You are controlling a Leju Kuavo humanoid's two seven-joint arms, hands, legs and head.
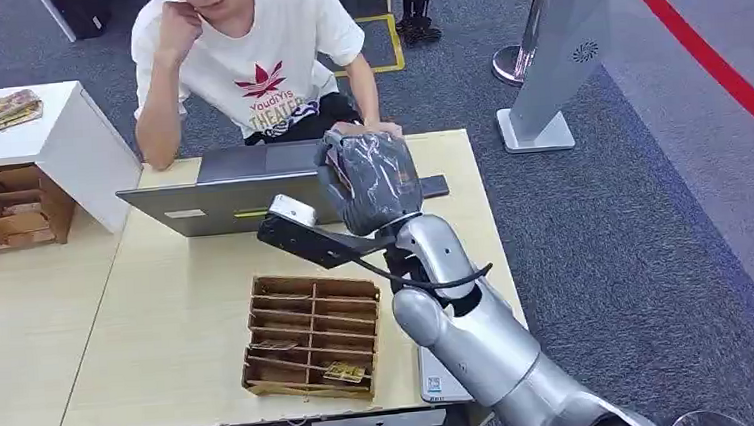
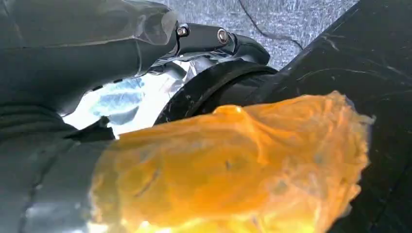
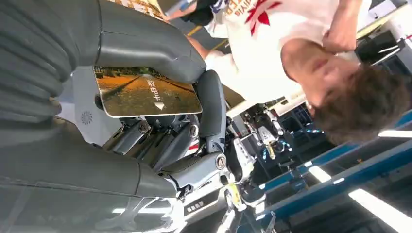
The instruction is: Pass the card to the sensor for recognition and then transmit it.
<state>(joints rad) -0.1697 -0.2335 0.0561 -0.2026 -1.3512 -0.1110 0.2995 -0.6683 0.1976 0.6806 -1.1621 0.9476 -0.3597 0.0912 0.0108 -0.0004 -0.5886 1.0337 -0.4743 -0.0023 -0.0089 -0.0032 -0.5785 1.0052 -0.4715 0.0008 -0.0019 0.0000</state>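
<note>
My right hand [image 1: 366,179] is raised above the desk's far side, just in front of the laptop [image 1: 241,187], wrapped in a grey cover. In the right wrist view this hand [image 3: 160,136] pinches a card [image 3: 145,92] with a dark orange picture and white characters between its thumb and fingers. A flat grey-white device [image 1: 432,382] lies at the desk's near edge, partly hidden under my right arm. My left hand [image 2: 73,63] appears close up and blurred, with an orange wrapped shape [image 2: 233,165] in front of it.
A wooden compartment tray [image 1: 311,336] holding a few cards [image 1: 345,373] stands on the desk near me. A person in a white shirt [image 1: 251,51] sits behind the laptop, one hand [image 1: 377,128] close to my right hand. A white cabinet [image 1: 48,146] stands at the left.
</note>
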